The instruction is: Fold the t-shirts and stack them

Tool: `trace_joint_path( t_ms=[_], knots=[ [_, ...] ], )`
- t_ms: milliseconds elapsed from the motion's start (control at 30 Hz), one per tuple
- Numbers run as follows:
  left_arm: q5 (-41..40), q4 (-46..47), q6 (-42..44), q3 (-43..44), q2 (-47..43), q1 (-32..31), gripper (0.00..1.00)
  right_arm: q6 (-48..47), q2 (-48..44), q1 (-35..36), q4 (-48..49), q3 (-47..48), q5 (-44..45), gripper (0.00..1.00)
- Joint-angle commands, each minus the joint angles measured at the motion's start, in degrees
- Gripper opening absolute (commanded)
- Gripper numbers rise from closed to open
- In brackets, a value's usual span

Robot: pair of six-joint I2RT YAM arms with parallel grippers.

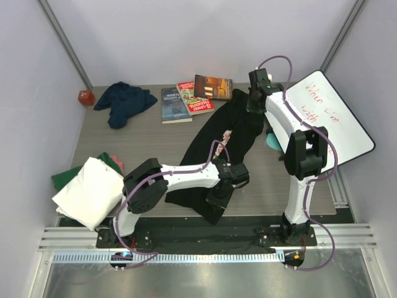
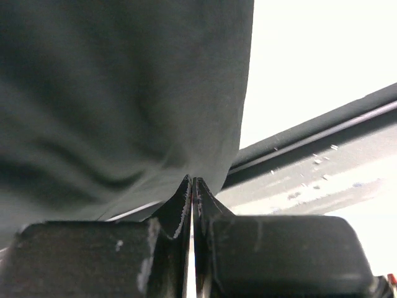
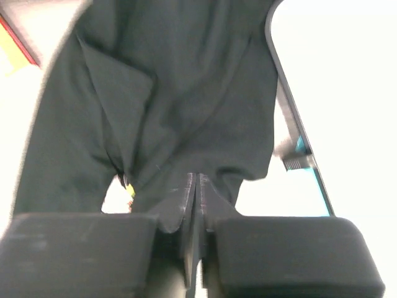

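Two ends of the black t-shirt are being pinched: the near end by the left gripper, the far end by the right gripper. Each pair of fingers is being shown by its wrist view pressed together on dark cloth. Only in the top view is the shirt being seen stretched diagonally across the table. At the near left a folded white t-shirt is being carried on a green one. A crumpled navy t-shirt is being shown far left, near three books.

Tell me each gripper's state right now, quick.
Left gripper: shut on the black t-shirt.
Right gripper: shut on the same black t-shirt.
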Motion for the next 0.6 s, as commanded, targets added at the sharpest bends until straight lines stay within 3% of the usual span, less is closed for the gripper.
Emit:
trace_joint_path(
  t_ms=[0, 233, 400, 567],
  knots=[
    [-7.8, -3.7, 1.5, 4.2, -11.5, 4.1, 0.01, -0.2, 4.9, -0.3, -0.2, 6.0, 2.4, 0.04],
    [-6.6, -2.6, 5.9, 0.3, -17.3, 17.8, 0.0, -0.3, 15.3, -1.2, 0.5, 13.9, 3.3, 0.01],
    [-8.8, -3.0, 7.8, 0.0, -12.5, 19.3, 0.0, 0.4, 20.5, -1.7, 0.7, 16.2, 3.7, 0.01],
    [-5.9, 0.5, 7.5, -1.5, -5.9, 19.4, 0.0, 0.3, 23.2, -1.8, 1.1, 16.4, 3.4, 0.01]
  ],
)
